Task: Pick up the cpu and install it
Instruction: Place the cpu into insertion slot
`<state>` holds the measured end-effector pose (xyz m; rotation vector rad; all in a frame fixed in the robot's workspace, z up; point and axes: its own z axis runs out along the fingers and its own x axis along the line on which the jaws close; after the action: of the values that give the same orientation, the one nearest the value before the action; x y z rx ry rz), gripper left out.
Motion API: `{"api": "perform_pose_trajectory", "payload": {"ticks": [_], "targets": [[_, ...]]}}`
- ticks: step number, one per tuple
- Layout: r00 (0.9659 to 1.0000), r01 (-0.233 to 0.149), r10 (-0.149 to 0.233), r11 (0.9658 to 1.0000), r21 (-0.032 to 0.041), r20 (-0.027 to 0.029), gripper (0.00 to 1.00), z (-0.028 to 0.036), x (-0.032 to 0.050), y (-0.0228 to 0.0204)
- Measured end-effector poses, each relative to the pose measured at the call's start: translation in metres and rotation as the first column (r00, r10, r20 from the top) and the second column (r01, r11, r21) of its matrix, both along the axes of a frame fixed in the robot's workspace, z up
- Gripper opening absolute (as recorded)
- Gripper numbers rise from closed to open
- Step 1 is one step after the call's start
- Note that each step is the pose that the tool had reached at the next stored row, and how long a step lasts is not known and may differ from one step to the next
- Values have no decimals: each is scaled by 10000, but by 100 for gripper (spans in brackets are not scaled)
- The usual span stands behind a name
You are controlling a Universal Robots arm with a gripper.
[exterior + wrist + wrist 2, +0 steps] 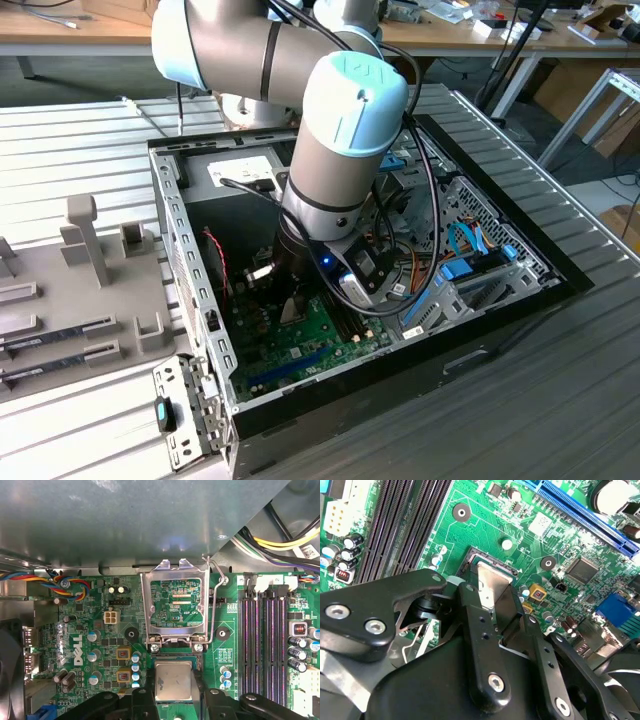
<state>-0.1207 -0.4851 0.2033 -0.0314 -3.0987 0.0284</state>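
Gripper (173, 676) has its jaws pinched on two opposite edges of the cpu (173, 682), so the chip stays flat and square over the socket (490, 559). The metal hold-down frame (174, 600) is flipped up, leaving the seat open. Can't tell if it's fully seated.

Our arm (340, 130) bent over, wrist pointing down.
We hold the jaws closed on the cpu (173, 680), one black finger (479, 625) against each of its two opposite edges.
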Motion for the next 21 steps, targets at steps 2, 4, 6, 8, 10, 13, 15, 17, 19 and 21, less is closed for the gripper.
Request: {"api": "perform_pose_trajectory", "payload": {"ticks": [2, 4, 6, 8, 10, 13, 15, 17, 19, 21], "targets": [[10000, 0, 0, 10000, 0, 0, 38, 0, 0, 0], [10000, 0, 0, 10000, 4, 2, 38, 1, 0, 0], [10000, 0, 0, 10000, 4, 2, 38, 6, 0, 1], [10000, 0, 0, 10000, 3, 1, 38, 16, 0, 0], [10000, -1, 1, 10000, 4, 2, 38, 23, 6, -1], [10000, 0, 0, 10000, 3, -2, 38, 23, 20, -2], [10000, 0, 0, 10000, -5, -14, 38, 17, 30, -2], [10000, -1, 0, 10000, -63, -14, 38, 16, 34, -3], [10000, -1, 1, 9999, -108, -16, 38, 15, 36, -4], [10000, 2, -2, 9999, -125, -18, 38, 11, 56, -4]]}}
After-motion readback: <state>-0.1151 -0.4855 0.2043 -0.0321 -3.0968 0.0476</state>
